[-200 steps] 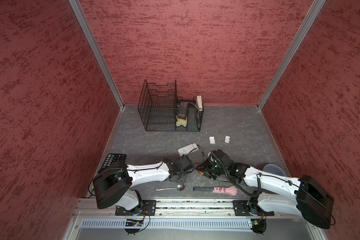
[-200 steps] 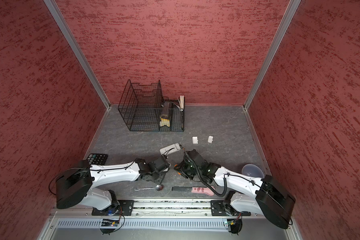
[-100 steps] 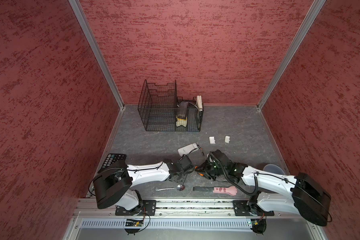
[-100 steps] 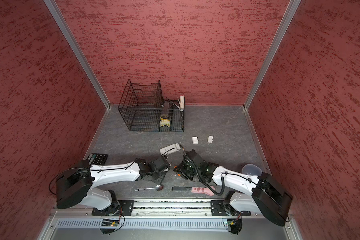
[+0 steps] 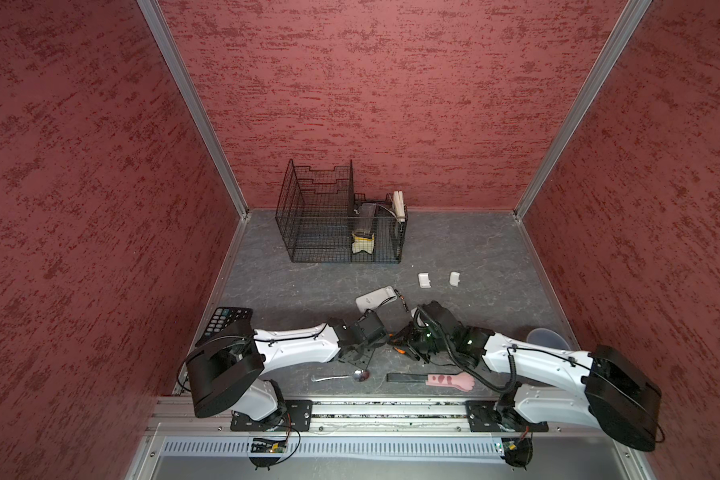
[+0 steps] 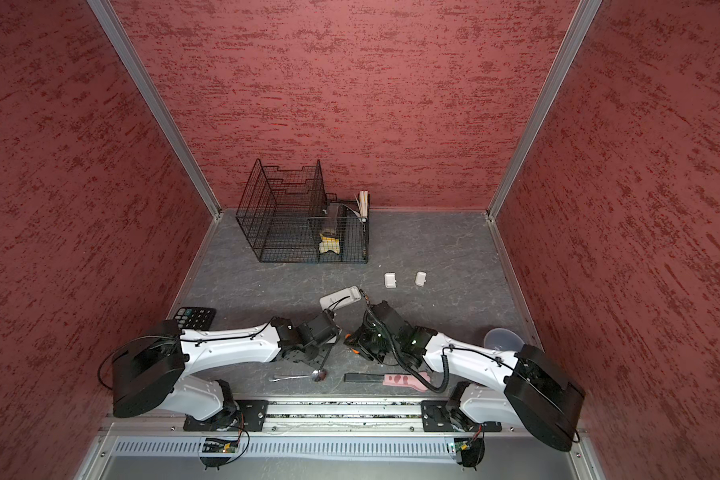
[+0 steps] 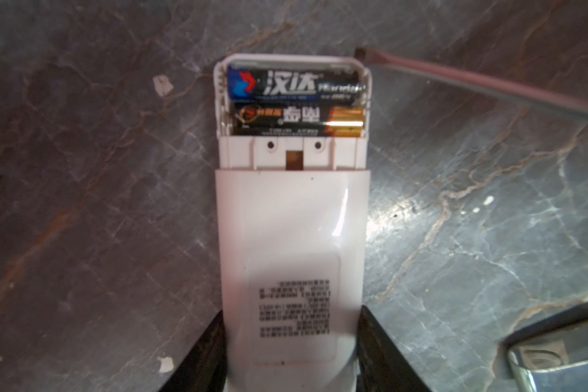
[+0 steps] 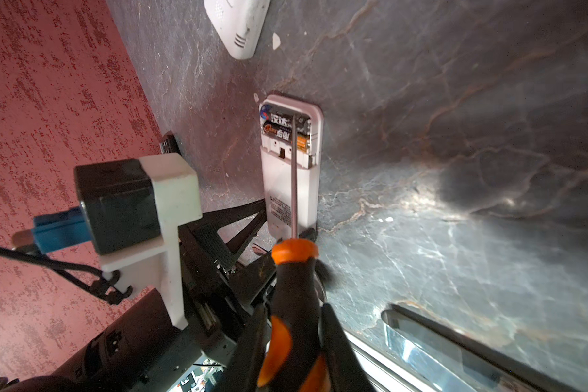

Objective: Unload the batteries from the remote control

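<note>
1. Batteries (image 7: 286,86) are both seated side by side in the open compartment: a blue-and-black cylinder, and next to it a black cylinder with a gold-orange end (image 7: 296,122).
2. That compartment is at the far end of a white plastic remote control (image 7: 292,220), which lies back-up on the grey marbled tabletop (image 7: 82,169) with its cover off.
3. Holding the remote's near end is the left end effector (image 7: 291,339), its two black fingers clamped against the long edges.
4. Gripped in the right end effector (image 8: 292,339) is the handle of an orange-and-black-handled screwdriver (image 8: 294,288). The thin shaft reaches over the remote, with its tip near the compartment's far corner. Whether the tip touches anything cannot be told.
5. Progress, as I judge it: opening is done, and prying out both cells is left.
6. Farther off, in both top views, lie a second white remote (image 5: 375,298) and two small white covers (image 5: 424,280). Whether that remote is loaded is not visible.
7. Compared with a second ago, the right arm has edged slightly toward the left one. The left arm and the held remote have stayed put.
</note>
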You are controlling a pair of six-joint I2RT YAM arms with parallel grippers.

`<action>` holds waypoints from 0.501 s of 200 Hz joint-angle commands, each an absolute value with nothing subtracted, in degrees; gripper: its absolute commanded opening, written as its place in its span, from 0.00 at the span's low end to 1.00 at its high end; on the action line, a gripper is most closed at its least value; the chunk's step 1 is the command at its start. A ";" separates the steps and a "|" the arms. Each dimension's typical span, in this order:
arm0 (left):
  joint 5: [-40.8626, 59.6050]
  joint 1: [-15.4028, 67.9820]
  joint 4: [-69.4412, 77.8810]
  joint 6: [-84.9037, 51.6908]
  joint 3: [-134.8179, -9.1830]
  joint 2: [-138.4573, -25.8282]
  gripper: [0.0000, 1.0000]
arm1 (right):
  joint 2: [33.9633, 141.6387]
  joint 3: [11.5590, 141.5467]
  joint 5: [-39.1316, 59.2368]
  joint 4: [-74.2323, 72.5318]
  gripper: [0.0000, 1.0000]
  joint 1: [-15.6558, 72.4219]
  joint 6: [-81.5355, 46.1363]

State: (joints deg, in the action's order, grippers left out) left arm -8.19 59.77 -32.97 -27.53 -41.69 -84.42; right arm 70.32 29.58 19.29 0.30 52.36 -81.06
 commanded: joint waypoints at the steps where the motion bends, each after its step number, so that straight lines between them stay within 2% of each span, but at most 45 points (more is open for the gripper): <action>1: -8.37 60.33 -30.68 -26.02 -41.15 -87.15 0.37 | 70.39 30.37 18.81 -1.18 0.00 52.97 -84.00; 100: -8.44 60.43 -30.84 -25.97 -41.39 -87.47 0.37 | 68.38 28.83 17.49 -0.43 0.00 53.58 -84.97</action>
State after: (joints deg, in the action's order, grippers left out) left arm -8.71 59.92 -33.04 -27.49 -41.95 -84.77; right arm 69.71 29.45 19.05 0.27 52.95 -81.73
